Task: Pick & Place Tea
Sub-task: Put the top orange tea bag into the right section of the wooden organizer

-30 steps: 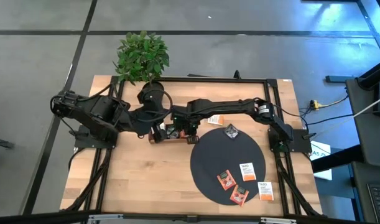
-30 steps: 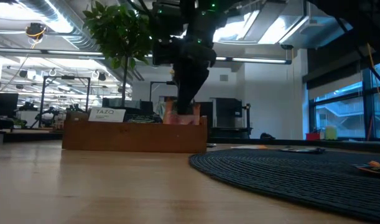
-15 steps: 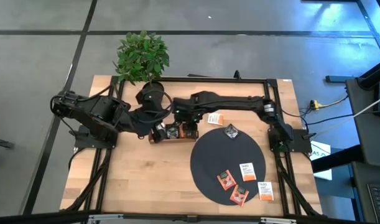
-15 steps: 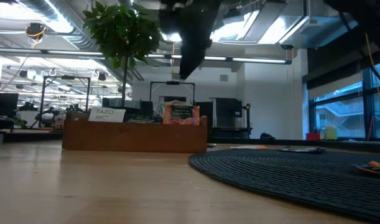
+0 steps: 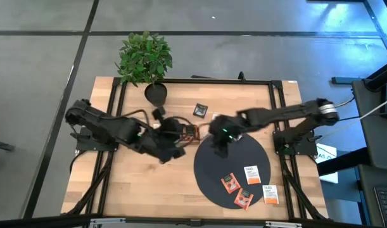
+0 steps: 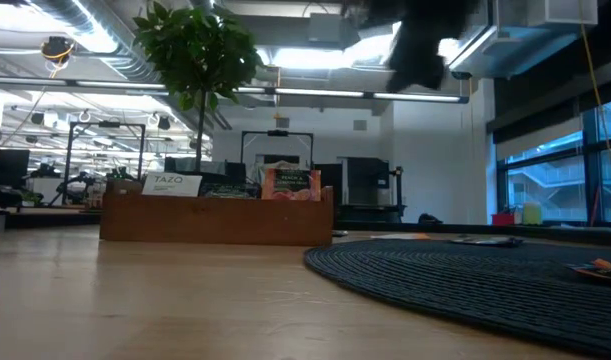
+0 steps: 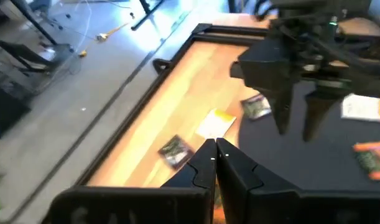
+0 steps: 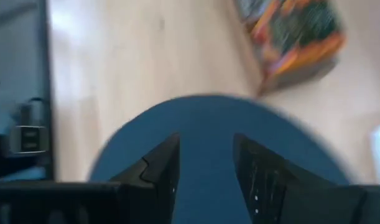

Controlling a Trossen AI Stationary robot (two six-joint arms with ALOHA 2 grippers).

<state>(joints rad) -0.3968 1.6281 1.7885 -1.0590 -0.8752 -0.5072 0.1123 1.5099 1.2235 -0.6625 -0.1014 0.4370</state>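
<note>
Right gripper (image 5: 220, 147): fingers spread, empty, now swinging off the tray (image 5: 180, 134) toward the mat (image 5: 234, 161), seeking another sachet (image 5: 230, 183). Left gripper (image 7: 214, 149): pressed together, moving above tray.

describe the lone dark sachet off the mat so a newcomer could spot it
Start at the potted plant on the table's far edge. Just right of its pot, a dark tea sachet lies alone on bare wood, beyond the wooden tray. It is the only dark one on bare wood.

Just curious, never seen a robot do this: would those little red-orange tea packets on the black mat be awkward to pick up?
Probably a bit. The red-orange sachets lie flat on the round black mat, leaving little edge to pinch. They look thin and light, so they would likely bend or slide rather than tip or roll. The mat's woven surface may slow any sliding.
</note>
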